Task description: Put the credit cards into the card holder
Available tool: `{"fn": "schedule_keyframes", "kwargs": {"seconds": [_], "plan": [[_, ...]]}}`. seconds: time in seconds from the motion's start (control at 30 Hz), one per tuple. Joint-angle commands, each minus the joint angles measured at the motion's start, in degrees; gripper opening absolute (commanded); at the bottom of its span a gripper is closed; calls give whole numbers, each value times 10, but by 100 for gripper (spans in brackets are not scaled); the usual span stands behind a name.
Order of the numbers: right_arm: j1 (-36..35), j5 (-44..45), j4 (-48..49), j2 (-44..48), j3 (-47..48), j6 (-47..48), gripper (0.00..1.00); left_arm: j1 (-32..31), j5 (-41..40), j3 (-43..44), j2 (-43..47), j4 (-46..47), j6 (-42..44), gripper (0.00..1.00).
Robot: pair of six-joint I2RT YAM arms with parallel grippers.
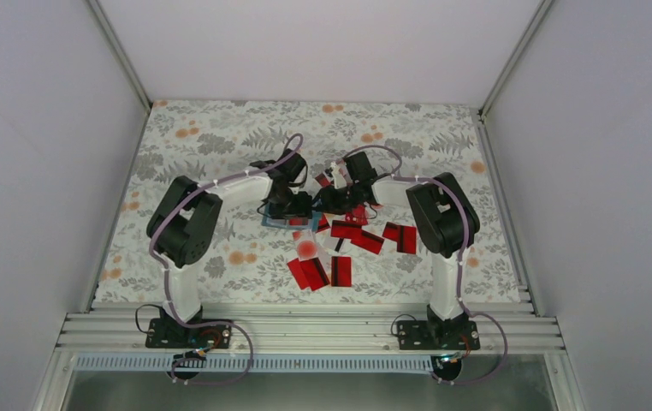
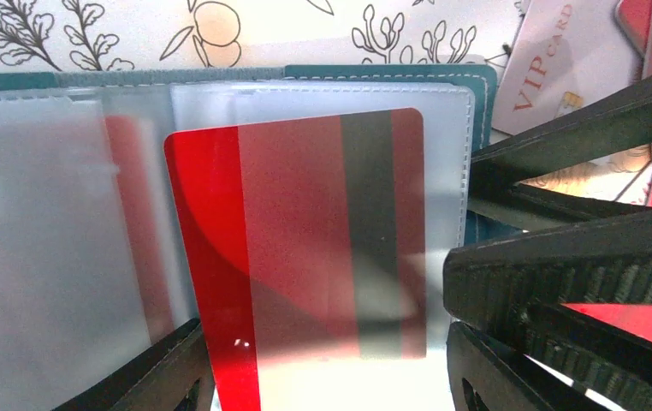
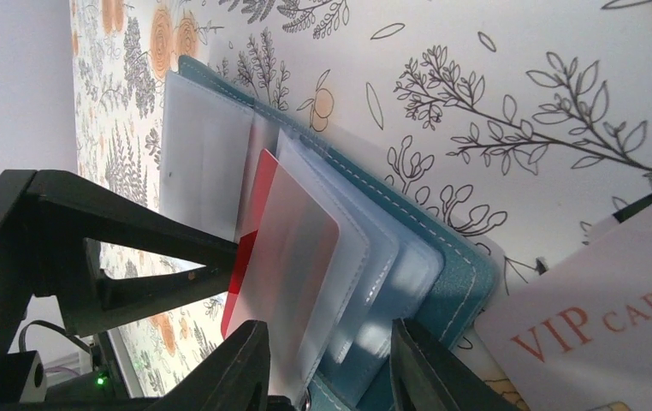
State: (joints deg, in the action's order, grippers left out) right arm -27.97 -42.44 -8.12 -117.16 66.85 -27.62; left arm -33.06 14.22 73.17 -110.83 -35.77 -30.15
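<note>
Early days, I'd say: one red card [image 2: 297, 240] sits most of the way into a clear sleeve [image 2: 447, 171] of the card holder [image 2: 477, 86], which lies open in the middle of the desk [image 1: 220, 137]. Plenty of loose credit cards [image 1: 365, 240] are scattered beside it. The left end effector [image 2: 323, 342] hovers low over that card with its fingers spread either side. The right end effector [image 3: 329, 342] has its fingers apart at the edge of the holder's sleeves.

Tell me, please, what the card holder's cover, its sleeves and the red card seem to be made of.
Red card: likely stiff glossy plastic, thin, with a dark stripe. Sleeves: frosted flexible plastic; the card shows through them. Cover: teal, matte, probably faux leather or fabric, judging by the pale stitching along its edge.
</note>
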Motion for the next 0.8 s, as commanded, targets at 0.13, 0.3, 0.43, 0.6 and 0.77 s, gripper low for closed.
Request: {"fn": "schedule_keyframes", "kwargs": {"seconds": [0.13, 0.3, 0.43, 0.6, 0.77], "plan": [[-12, 21, -64, -14, -23, -12, 37, -50, -45, 62, -67, -43, 23, 67], [-12, 13, -71, 0, -19, -2, 39, -63, -70, 93, -82, -64, 39, 67], [-12, 16, -86, 5, 1, 11, 42, -68, -71, 102, -80, -65, 51, 73], [-11, 29, -110, 11, 32, 25, 45, -69, -64, 94, -65, -52, 56, 85], [-7, 41, -136, 20, 51, 38, 47, -69, -45, 94, -60, -33, 57, 91]]}}
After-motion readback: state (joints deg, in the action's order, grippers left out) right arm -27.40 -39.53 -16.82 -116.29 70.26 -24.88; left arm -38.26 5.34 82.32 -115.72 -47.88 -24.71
